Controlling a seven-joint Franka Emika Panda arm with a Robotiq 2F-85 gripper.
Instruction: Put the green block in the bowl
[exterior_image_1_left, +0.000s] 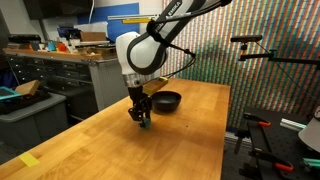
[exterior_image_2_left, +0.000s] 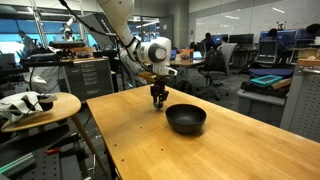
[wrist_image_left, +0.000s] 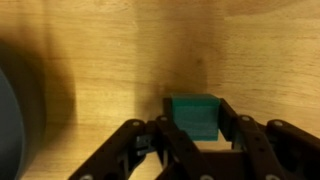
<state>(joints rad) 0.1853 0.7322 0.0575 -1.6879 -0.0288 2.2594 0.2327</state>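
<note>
One block (wrist_image_left: 195, 122), dark green and square-edged, is held in the gripper just above the table (wrist_image_left: 110, 50).

- Gripper: in the wrist view the jaws stand close on either side of the block, one to each flat side face. They are pressing on it, not only bracketing it. An exterior view shows the gripper (exterior_image_1_left: 141, 116) low over the wood with a speck of green (exterior_image_1_left: 146, 124) at its tip.
- Handling, my read: the block looks light and rigid, with no give. The flat opposite faces are the place to hold it, centred in the pads. It is tiny, so an off-centre or corner pinch could twist it or squirt it out. Light force should be enough.
- Bowl (exterior_image_1_left: 167, 100): black, glossy and fairly deep, near the block but not touching it. It shows plainly in an exterior view (exterior_image_2_left: 186, 118) and as a dark edge at the side of the wrist view (wrist_image_left: 8, 120). A hard cube may bounce or skate on that finish, so I would release low.
- Surface: the table is smooth varnished wood and looks level. A nudged block would likely slide rather than tip.
- Room: a lab or workshop. There are drawer cabinets (exterior_image_1_left: 50, 72) behind the table, a round side table (exterior_image_2_left: 45, 104) nearby, and desks with screens farther off.
</note>
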